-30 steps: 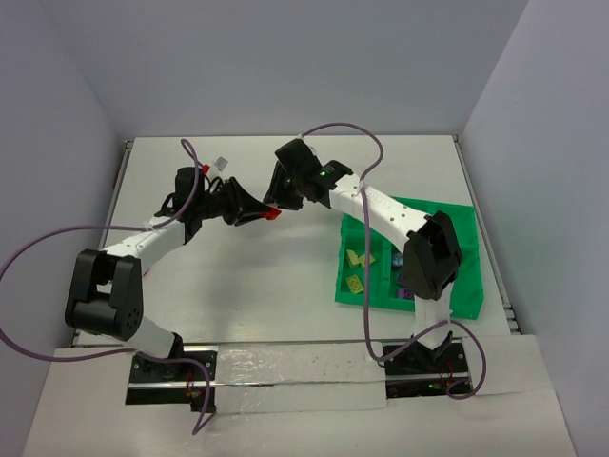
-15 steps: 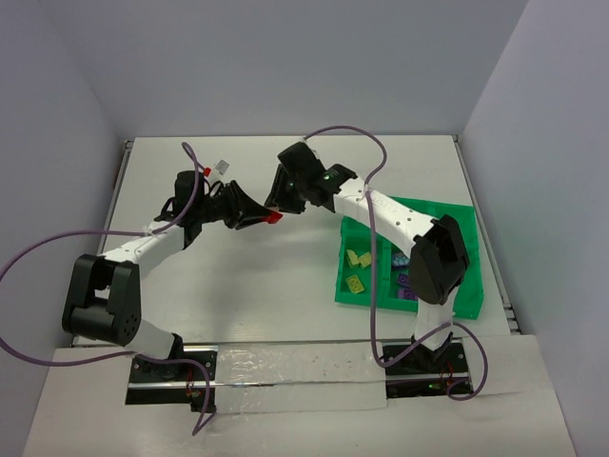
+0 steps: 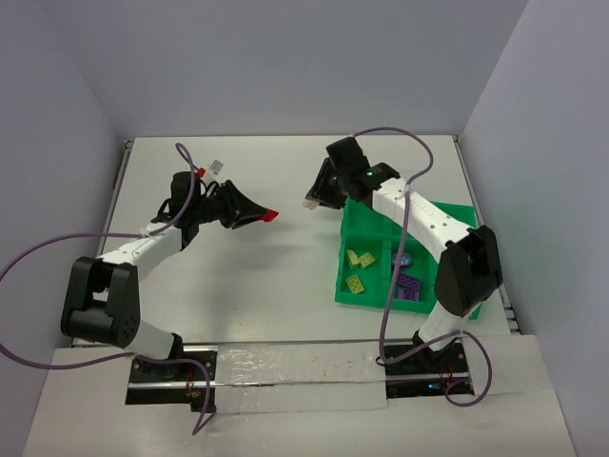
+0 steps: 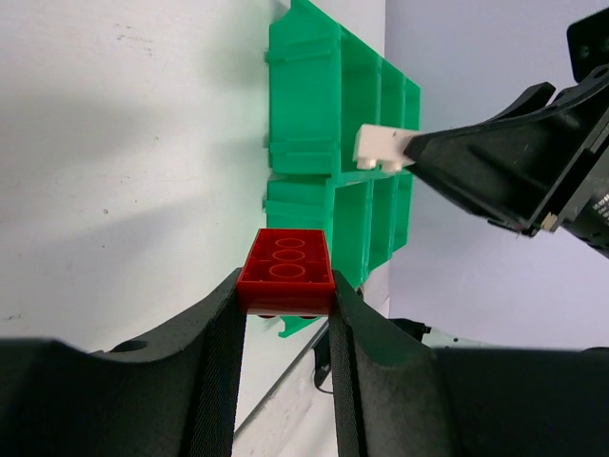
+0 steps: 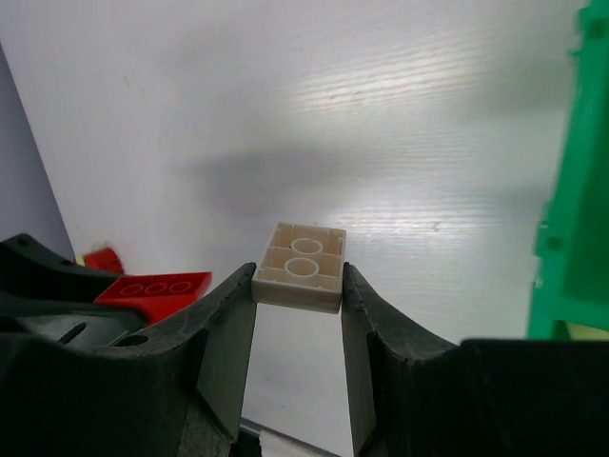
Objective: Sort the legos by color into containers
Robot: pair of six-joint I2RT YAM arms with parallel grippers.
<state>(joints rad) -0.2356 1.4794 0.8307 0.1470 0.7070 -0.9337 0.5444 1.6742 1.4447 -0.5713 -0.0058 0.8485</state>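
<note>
Matte white counter [image 3: 238, 286] spread out before me, plain pale grey-lavender back wall [image 3: 285, 67], matching left wall [image 3: 48, 171] and right wall [image 3: 552, 143] beside me, thin metal rail [image 3: 118, 190] along the counter's left edge, soft even light with faint shadows

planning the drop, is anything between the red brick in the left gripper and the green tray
Partly: the right gripper, shut on a pale brick, hangs by the far-left corner of the tray. Toward its near end only table lies ahead of the red brick in the left gripper.
</note>
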